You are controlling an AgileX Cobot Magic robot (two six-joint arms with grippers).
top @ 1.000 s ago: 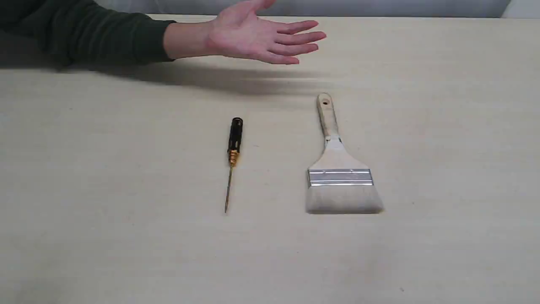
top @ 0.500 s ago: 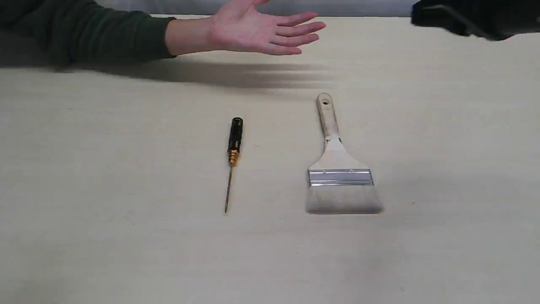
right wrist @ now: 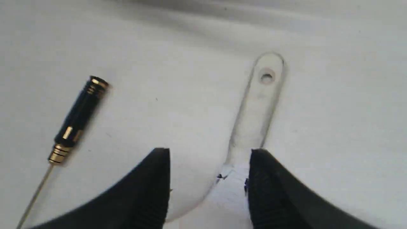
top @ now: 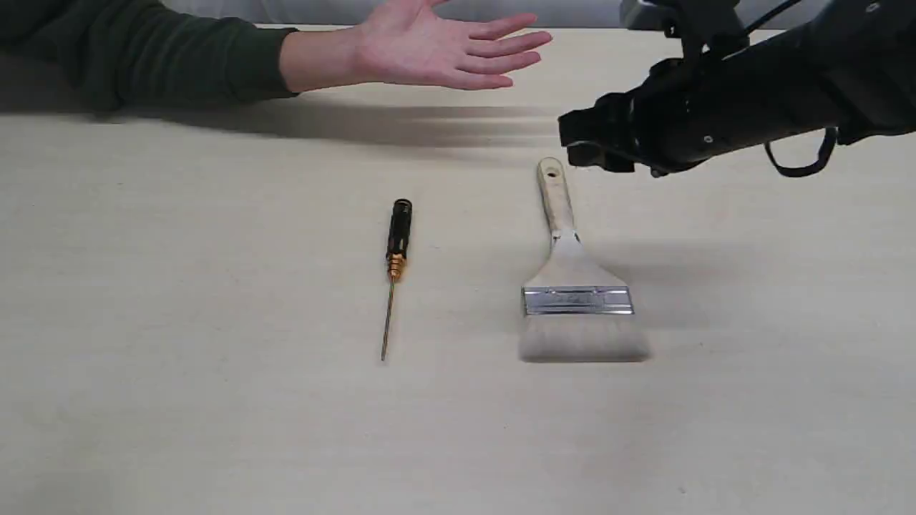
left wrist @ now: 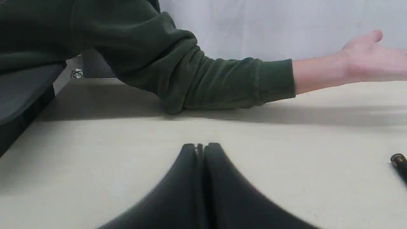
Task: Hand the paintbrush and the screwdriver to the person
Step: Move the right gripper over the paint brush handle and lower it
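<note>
The paintbrush [top: 572,286] lies flat at centre right of the table, handle toward the far edge. Left of it lies the screwdriver [top: 396,243], black handle farthest away. The person [top: 429,54] holds a bare hand palm-up above the far edge, the green sleeve at far left. My right gripper [top: 570,141] hovers open just right of the brush handle's holed end. In the right wrist view the right gripper [right wrist: 210,152] is open above the paintbrush [right wrist: 259,105], with the screwdriver [right wrist: 78,116] to one side. My left gripper [left wrist: 200,148] is shut and empty, well above the table near the person [left wrist: 206,79].
The beige table [top: 179,400] carries only the two tools. My black right arm [top: 751,100] reaches in from the far right, above the surface. The screwdriver's handle end [left wrist: 399,160] shows at the left wrist view's edge.
My right arm has come in from the upper right, and its open gripper now hangs by the brush handle. The person's hand has risen slightly; the tools have not moved.
</note>
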